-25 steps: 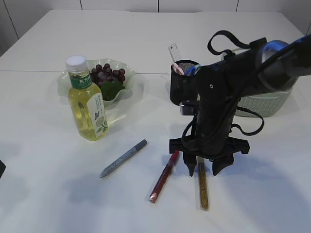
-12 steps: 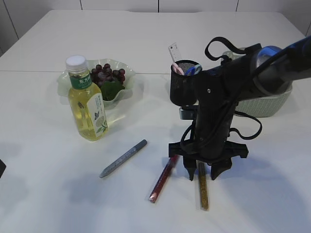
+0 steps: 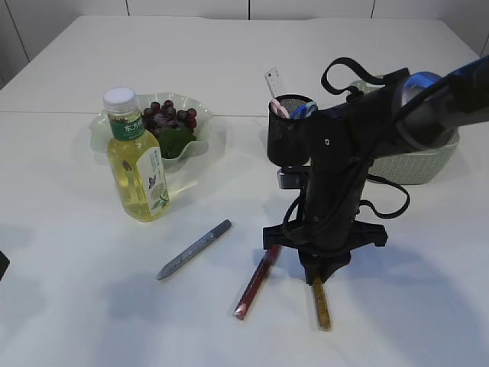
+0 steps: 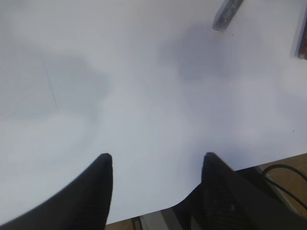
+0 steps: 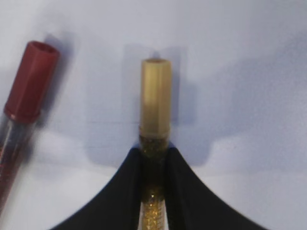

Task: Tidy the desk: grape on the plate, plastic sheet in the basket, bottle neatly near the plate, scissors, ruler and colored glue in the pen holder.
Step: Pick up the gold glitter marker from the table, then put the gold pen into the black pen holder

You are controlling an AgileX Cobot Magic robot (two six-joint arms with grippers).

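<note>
My right gripper (image 3: 319, 277) points straight down at the table and is shut on the gold glitter glue tube (image 3: 320, 304), which lies flat; in the right wrist view the fingers (image 5: 129, 179) clamp the tube (image 5: 155, 103) just below its cap. A red glue tube (image 3: 256, 280) lies just left of it, also in the right wrist view (image 5: 24, 100). A silver glue tube (image 3: 194, 249) lies farther left. The black mesh pen holder (image 3: 284, 130) holds a ruler and scissors. Grapes (image 3: 168, 116) lie on the green plate (image 3: 107, 126); the bottle (image 3: 136, 157) stands in front. My left gripper (image 4: 156, 160) is open over bare table.
A pale green basket (image 3: 428, 164) stands at the right, behind my right arm. The silver tube's tip (image 4: 228, 12) shows at the top of the left wrist view, and the table's front edge runs just under the left fingers.
My right gripper has come down over the gold glue tube and closed from wide open to shut on it. Nothing else has moved.
</note>
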